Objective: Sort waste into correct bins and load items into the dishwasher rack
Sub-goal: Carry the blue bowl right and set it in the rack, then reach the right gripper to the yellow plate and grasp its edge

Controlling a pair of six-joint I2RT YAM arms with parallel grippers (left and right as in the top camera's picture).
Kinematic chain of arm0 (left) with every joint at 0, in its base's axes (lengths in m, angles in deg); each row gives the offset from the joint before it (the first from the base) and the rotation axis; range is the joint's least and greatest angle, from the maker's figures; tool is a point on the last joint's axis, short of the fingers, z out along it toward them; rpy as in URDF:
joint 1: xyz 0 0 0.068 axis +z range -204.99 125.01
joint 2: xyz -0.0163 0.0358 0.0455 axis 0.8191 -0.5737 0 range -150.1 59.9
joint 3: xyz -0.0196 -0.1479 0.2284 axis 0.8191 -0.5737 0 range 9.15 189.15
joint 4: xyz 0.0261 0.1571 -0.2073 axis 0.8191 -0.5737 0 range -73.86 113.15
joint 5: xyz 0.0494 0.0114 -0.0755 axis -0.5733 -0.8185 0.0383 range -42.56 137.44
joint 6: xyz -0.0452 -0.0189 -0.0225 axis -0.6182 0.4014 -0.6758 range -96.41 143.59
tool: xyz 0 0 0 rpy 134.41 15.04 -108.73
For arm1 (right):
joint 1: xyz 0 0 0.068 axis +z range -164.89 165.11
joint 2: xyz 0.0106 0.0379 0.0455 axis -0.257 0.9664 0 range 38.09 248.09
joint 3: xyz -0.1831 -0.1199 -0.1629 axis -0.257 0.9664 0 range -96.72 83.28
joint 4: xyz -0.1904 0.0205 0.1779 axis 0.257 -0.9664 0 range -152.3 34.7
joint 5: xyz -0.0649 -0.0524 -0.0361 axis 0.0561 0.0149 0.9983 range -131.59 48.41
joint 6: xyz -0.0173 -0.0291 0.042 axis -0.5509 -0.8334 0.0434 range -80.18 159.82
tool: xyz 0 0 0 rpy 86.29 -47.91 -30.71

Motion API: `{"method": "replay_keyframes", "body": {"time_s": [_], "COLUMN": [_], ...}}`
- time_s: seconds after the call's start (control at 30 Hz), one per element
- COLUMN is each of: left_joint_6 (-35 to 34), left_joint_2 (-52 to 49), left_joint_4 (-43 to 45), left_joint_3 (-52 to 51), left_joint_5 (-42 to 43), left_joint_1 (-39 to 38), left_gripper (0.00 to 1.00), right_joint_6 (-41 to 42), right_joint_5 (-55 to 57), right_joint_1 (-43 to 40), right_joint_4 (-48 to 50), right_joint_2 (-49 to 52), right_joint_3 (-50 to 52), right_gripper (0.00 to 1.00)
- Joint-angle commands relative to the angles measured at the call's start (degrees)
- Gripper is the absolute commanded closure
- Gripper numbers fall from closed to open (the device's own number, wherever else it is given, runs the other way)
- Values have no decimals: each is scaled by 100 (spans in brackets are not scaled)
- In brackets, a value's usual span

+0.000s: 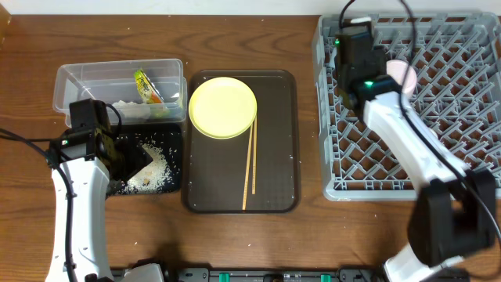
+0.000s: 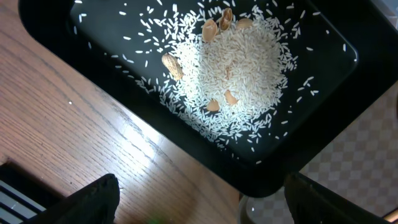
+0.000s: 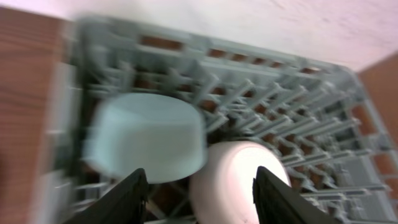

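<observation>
The yellow plate (image 1: 222, 106) and two wooden chopsticks (image 1: 250, 166) lie on the dark brown tray (image 1: 274, 192). The green-and-orange wrapper (image 1: 147, 84) and white paper scrap (image 1: 133, 109) sit in the clear tub (image 1: 86, 75). Rice grains (image 1: 153, 171) with a few nut pieces (image 2: 172, 64) lie in the black tray (image 2: 345, 81). My left gripper (image 2: 199, 205) is open and empty over that tray's edge. My right gripper (image 3: 200, 198) is open above the light blue bowl (image 3: 148, 144) and pale pink bowl (image 3: 239, 177), both upside down in the grey rack (image 1: 438, 102). The white cup is hidden.
The wooden table (image 1: 258, 39) shows around everything. A clear rounded rim (image 2: 261, 208) shows next to the black tray in the left wrist view. The right arm (image 1: 411, 149) crosses over the rack's left half.
</observation>
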Motion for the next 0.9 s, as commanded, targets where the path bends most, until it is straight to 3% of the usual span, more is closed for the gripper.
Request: {"method": "replay_keyframes", "body": {"time_s": [0.0, 0.13, 0.27, 0.6, 0.87], "left_joint_6": [-48, -48, -48, -48, -48], "left_joint_2": [42, 39, 39, 39, 39], "left_joint_4": [-24, -31, -70, -85, -87], "left_joint_3": [-33, -33, -33, -33, -33], "left_joint_5": [-70, -68, -70, -70, -68], "left_joint_1": [24, 24, 24, 24, 24], "left_gripper": [13, 12, 12, 12, 12], "right_joint_6": [295, 577, 922, 1329, 2100], "right_joint_5": [-1784, -3423, -4183, -4192, -3399], "right_joint_1": [42, 107, 372, 1392, 1814], "right_joint_4": [-240, -522, -660, -175, 533], "right_joint_2": [-481, -619, -481, 706, 1725], "right_joint_3": [-4, -4, -2, -2, -2], "right_gripper": [45, 47, 47, 50, 55]}}
